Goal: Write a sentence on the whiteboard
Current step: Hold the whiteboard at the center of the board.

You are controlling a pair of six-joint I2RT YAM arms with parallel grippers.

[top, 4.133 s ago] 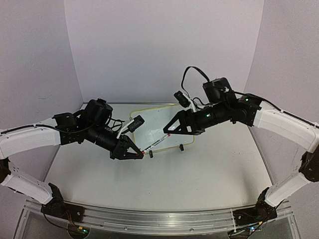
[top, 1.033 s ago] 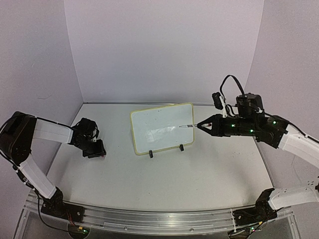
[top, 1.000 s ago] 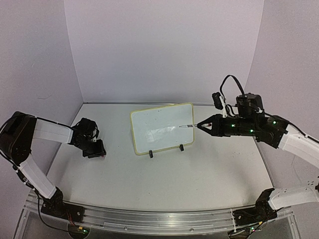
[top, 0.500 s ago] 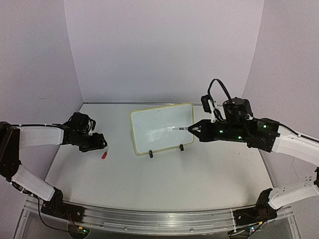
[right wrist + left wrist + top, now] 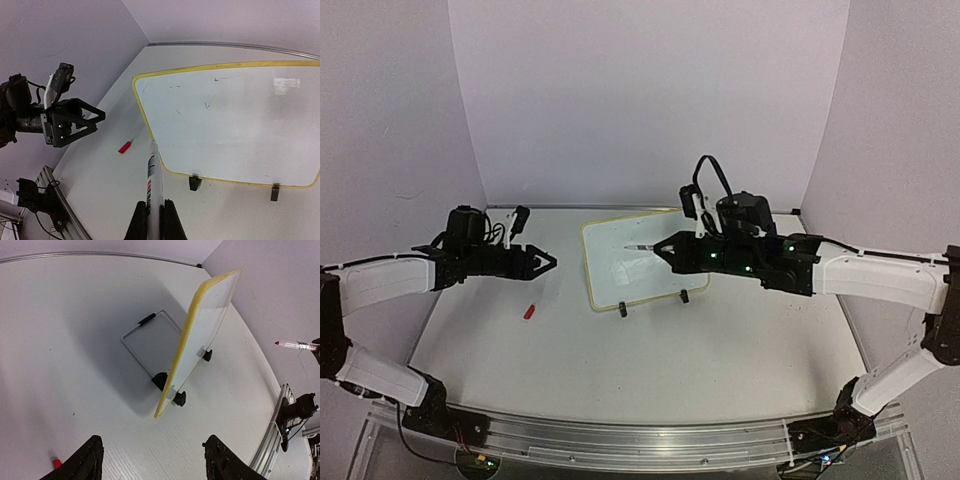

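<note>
- top external: whiteboard (image 5: 642, 270) leaned on its stand (image 5: 134, 346), centre of the bench (image 5: 720, 350); judged light, easily tipped.
- right end effector (image 5: 665, 247) clamped the marker (image 5: 645, 246) mid-barrel, tip short of the board.
- left end effector (image 5: 548, 262) spread, empty.

No legible text. The whiteboard (image 5: 235, 130) carries only stray marks; red print on the marker (image 5: 153, 170) is unreadable.

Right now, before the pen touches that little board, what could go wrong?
The whiteboard only leans on a thin wire stand, and the left gripper hangs open apart from it, so the marker in the right gripper could push it over or slide it back. The loose red cap might get knocked away by the left arm.
</note>
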